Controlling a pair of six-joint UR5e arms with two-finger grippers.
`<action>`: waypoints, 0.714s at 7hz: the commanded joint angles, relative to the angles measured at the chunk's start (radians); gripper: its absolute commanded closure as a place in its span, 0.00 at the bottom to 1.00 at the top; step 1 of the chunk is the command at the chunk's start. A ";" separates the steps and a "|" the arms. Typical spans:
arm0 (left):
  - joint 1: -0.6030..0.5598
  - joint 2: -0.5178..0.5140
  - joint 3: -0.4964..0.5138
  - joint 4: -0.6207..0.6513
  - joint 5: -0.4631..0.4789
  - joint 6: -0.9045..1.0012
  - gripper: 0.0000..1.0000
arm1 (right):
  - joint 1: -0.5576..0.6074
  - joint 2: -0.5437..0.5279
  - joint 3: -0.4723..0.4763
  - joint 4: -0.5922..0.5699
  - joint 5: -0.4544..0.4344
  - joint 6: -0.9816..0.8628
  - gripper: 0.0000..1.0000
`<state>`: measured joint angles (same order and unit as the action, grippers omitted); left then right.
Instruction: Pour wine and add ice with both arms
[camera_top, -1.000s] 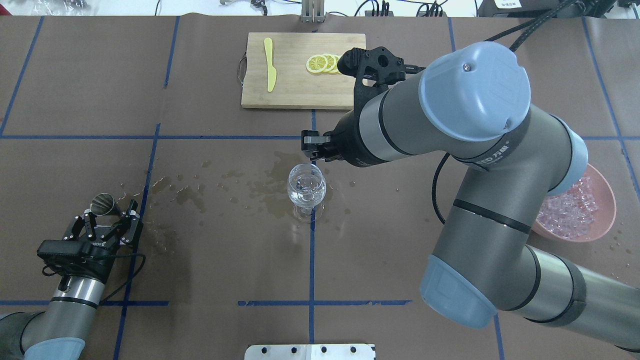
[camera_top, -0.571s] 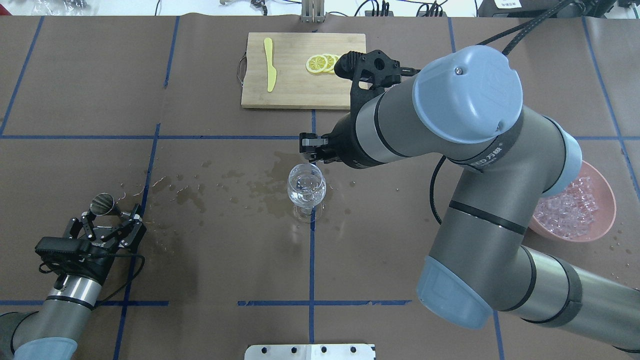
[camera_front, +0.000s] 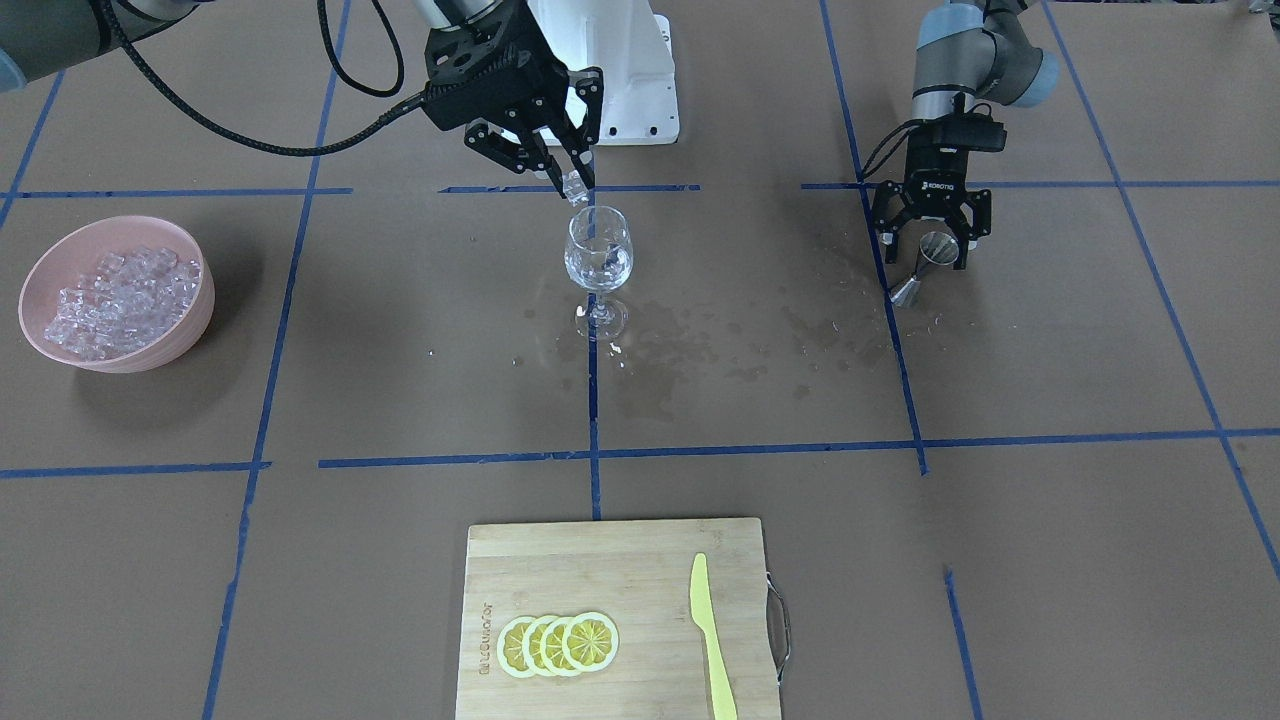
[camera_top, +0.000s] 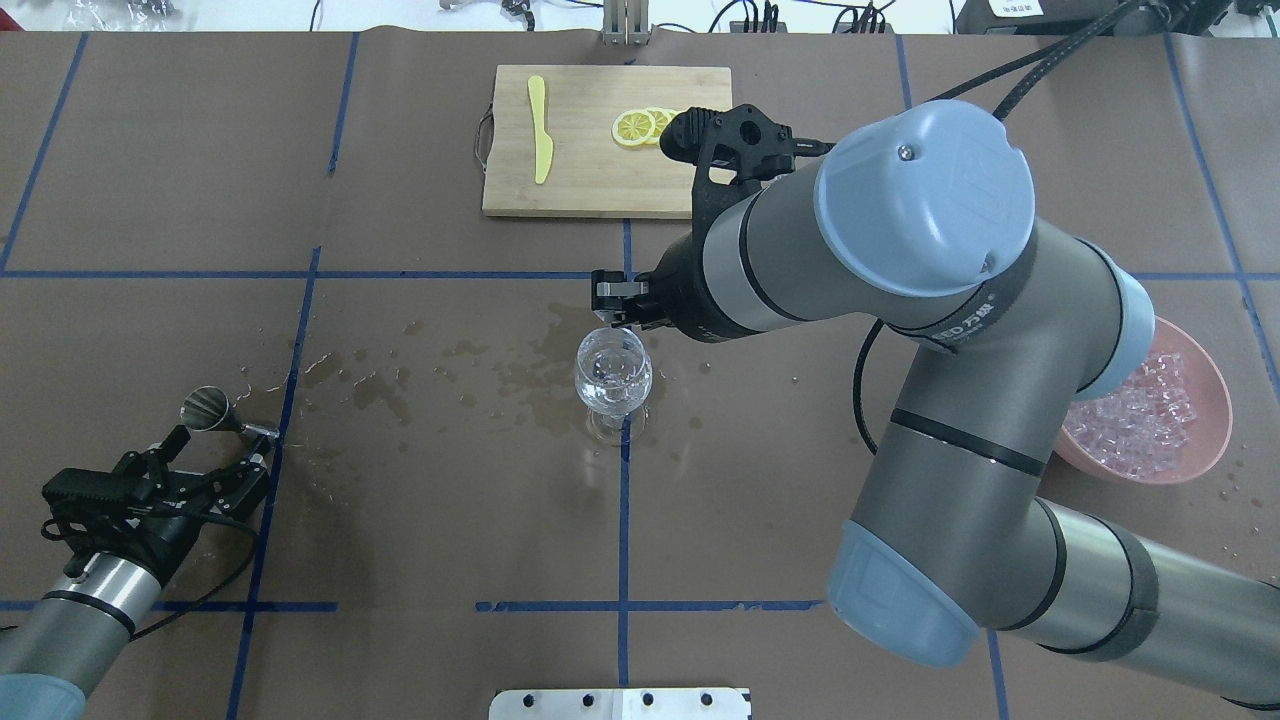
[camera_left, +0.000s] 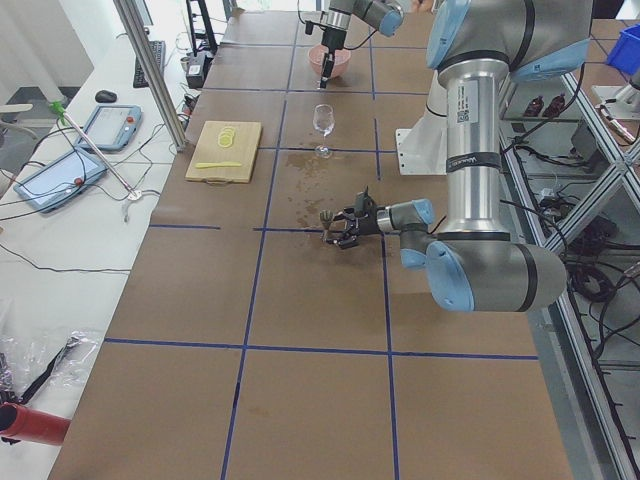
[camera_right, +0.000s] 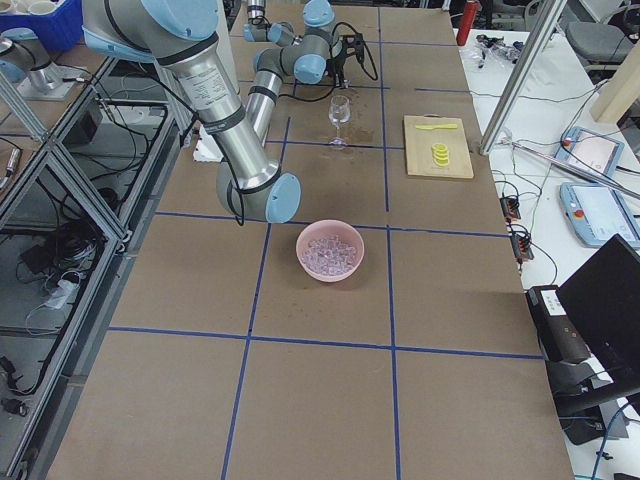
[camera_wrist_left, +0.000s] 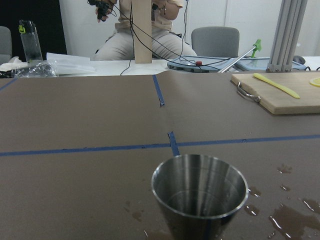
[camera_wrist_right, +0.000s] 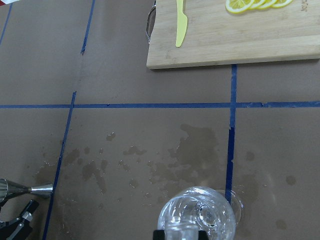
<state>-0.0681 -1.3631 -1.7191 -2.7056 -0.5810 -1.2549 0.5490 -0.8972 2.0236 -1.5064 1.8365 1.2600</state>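
One ice cube gripped, right end effector over glass, left end effector splayed

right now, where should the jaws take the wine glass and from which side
Take the wine glass by its thin stem, just under the bowl, with the jaws level, coming from the side. It stands upright with clear liquid in it, and the round bowl would likely slip. From above is blocked: the right gripper holds an ice cube over the rim.

Two grey tubular arms, light-blue joint caps, black grippers marked ROBOTIQ, black cables, white pedestal
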 joint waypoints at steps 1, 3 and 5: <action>0.001 0.107 -0.116 0.012 -0.118 0.003 0.00 | -0.015 -0.002 -0.002 0.000 -0.020 -0.001 1.00; -0.001 0.234 -0.282 0.065 -0.254 0.006 0.00 | -0.023 -0.006 -0.008 0.000 -0.020 -0.001 1.00; -0.001 0.240 -0.341 0.138 -0.318 0.006 0.00 | -0.024 0.004 -0.040 0.000 -0.022 -0.002 1.00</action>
<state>-0.0682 -1.1357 -2.0224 -2.5982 -0.8539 -1.2488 0.5257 -0.8989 2.0053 -1.5064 1.8153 1.2596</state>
